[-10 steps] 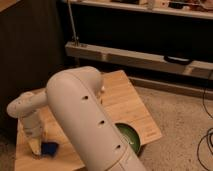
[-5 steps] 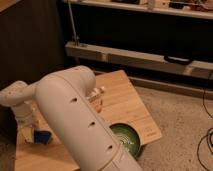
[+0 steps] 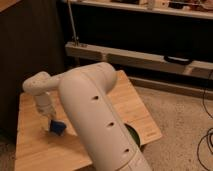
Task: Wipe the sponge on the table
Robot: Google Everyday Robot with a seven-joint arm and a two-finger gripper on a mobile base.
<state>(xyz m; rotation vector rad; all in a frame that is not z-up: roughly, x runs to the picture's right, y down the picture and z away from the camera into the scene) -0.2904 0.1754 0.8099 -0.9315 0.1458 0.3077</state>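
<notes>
Planks of light wood with visible grain form the low bench [image 3: 30, 150], which stands on a speckled floor [image 3: 180, 115]. Over the left part of the bench is the sponge [image 3: 58, 127], a small dark blue block. The tool [image 3: 51, 121] is directly at the sponge, reaching it from above and from the left, and its tip meets the upper left side of the sponge. The tool is clenched on the sponge. The white arm [image 3: 95, 115] is large in the foreground; it rises from the bottom edge over the middle of the bench and bends to the left at a rounded joint above the tool. Right of the arm, near the front right corner of the bench, a narrow part of a green bowl [image 3: 132, 136] shows; the arm hides the rest. Behind the bench stands a long grey shelf unit [image 3: 150, 57], and black cables [image 3: 204, 145] lie on the floor at the right.
</notes>
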